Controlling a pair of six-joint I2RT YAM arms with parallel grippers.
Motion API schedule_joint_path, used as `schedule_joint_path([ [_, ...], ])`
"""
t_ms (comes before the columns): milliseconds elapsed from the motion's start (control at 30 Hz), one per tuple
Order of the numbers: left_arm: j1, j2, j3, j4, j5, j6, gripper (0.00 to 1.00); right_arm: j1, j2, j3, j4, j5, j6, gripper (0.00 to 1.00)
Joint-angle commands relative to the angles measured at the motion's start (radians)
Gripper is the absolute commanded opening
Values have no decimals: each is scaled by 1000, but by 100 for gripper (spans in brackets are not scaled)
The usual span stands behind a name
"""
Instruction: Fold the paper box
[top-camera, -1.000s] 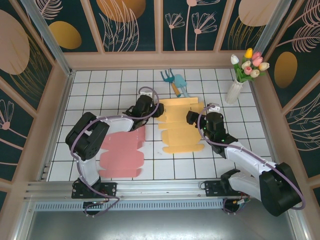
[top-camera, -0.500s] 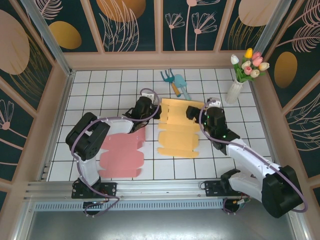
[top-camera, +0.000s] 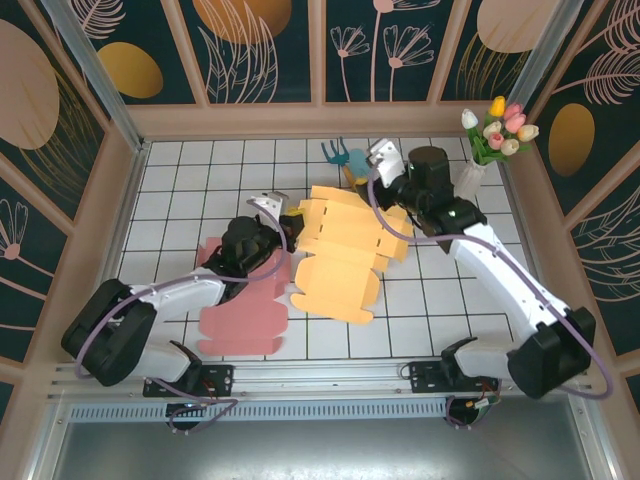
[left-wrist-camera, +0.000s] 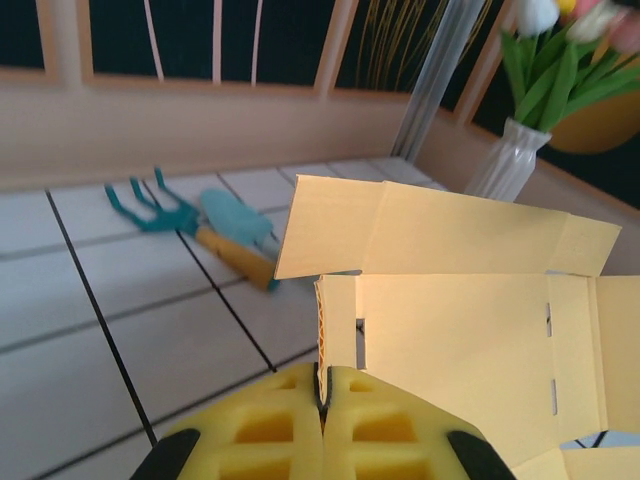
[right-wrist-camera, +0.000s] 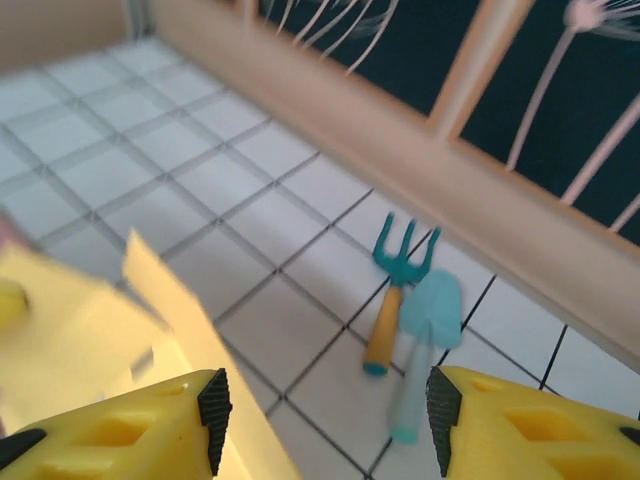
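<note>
The yellow paper box (top-camera: 345, 250) is an unfolded cardboard blank in the middle of the tiled floor, its far part raised off the tiles. My left gripper (top-camera: 288, 216) is at its left edge. In the left wrist view that gripper (left-wrist-camera: 324, 392) is shut on a narrow upright flap of the paper box (left-wrist-camera: 450, 320). My right gripper (top-camera: 378, 172) hovers over the box's far right corner. Its fingers (right-wrist-camera: 213, 405) stand open with nothing between them, and a blurred yellow box edge (right-wrist-camera: 170, 300) lies beside the left finger.
A pink flat box blank (top-camera: 245, 310) lies near left, partly under the left arm. A teal garden fork (right-wrist-camera: 398, 270) and trowel (right-wrist-camera: 428, 320) lie on the tiles beyond the box. A white vase of tulips (top-camera: 468, 180) stands at the far right. Wooden walls (top-camera: 330, 118) surround the floor.
The left gripper shut on the box's left flap and rose, lifting and tilting the box. The right arm swung to the far side above the tools, its jaws narrowing.
</note>
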Motion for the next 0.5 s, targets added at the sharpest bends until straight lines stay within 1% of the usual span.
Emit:
schedule_joint_path([
  [0, -5, -52, -37, 59, -46, 101, 0, -12, 38, 116, -289, -73, -313, 58],
  [133, -5, -95, -80, 97, -50, 121, 0, -40, 82, 169, -424, -79, -426, 57],
  [467, -5, -91, -90, 119, -22, 126, 0, -68, 224, 241, -539, -79, -501, 56],
])
